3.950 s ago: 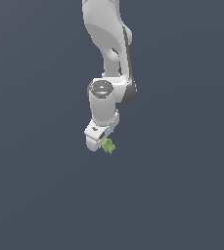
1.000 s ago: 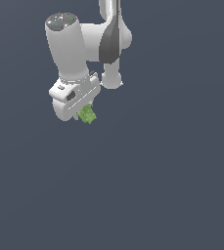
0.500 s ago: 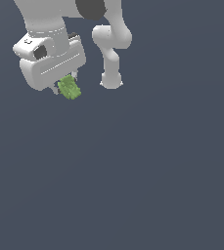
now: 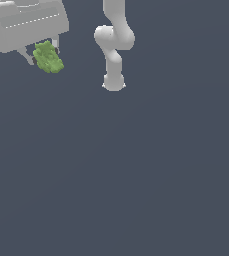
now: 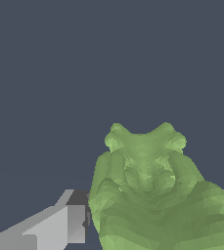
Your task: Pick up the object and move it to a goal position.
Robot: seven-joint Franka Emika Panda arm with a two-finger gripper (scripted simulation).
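**Green lump is up in the air**

From my remote seat, the gripper (image 4: 42,54) is pinching the object (image 4: 48,57), a lumpy light-green thing, between its two fingers (image 4: 25,54). It hangs clear of the dark grey floor (image 4: 136,175), near the top corner on the exterior view's left. The arm's base (image 4: 114,82) stands well apart, toward the exterior view's right. On the wrist view the object (image 5: 150,185) fills the lower right of the frame, with one finger (image 5: 59,224) just beside it.

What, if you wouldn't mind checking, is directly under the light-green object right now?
Nothing shows beneath the light-green object: it hangs from the gripper, with only plain dark background below in both views. The wrist view, though, is partly filled by the object, which covers whatever lies directly beyond it.
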